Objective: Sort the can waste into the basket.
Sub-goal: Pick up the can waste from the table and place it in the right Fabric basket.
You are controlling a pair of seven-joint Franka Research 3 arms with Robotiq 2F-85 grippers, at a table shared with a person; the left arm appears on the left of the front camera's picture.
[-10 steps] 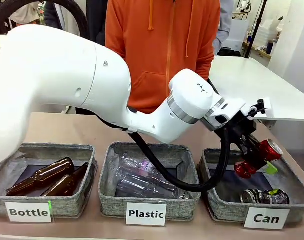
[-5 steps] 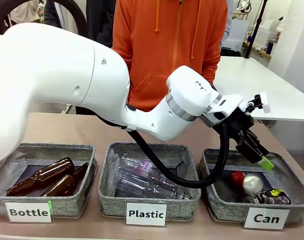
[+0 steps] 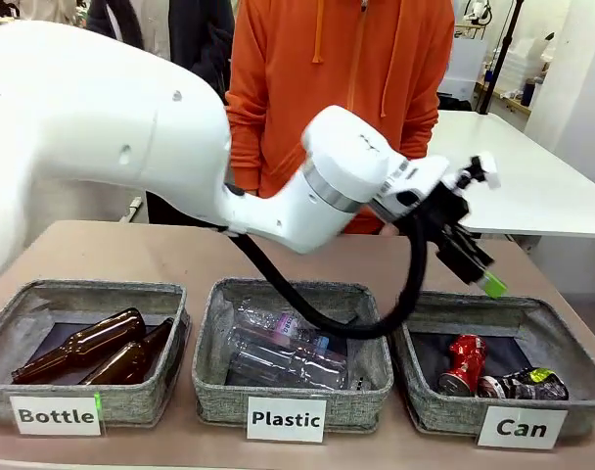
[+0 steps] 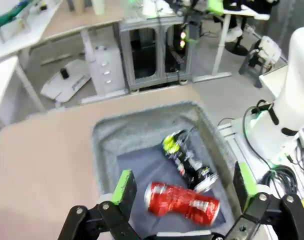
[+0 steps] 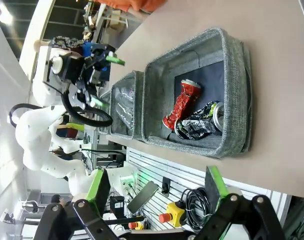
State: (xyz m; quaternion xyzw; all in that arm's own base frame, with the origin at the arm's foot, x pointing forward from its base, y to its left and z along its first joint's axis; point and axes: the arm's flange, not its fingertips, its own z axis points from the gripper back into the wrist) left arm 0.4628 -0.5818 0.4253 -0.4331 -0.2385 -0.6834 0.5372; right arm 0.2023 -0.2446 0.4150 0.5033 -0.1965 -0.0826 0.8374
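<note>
Both of my claws are open wide and hold nothing. My left claw [image 3: 479, 272] hangs in the air over the back edge of the basket [image 3: 444, 409] with the "Can" label [image 3: 522, 428]. From my left wrist I see its two green pads [image 4: 124, 186] spread far apart, with the basket down below between them.

The red can [image 3: 461, 364] lies inside that basket, on the dark bottom. It is dented and it leans a bit. The silver and dark can [image 3: 521, 385] with green marks lies just beside it, and the two look like they touch. It is squashed too.

My right claw [image 5: 154, 192] is off to the side, above the worktop [image 5: 287, 85], and it looks at the same basket from far away. Its green pads are well apart as well.

Next to the can basket sits a grey basket labelled "Plastic" [image 3: 287, 419] with clear plastic bottles [image 3: 283, 352] in it. Next to that one is a grey basket labelled "Bottle" [image 3: 55, 415] with two brown glass bottles [image 3: 87, 345] lying in it.

A person in an orange hoodie [image 3: 342, 78] stands at the far side of the worktop.
</note>
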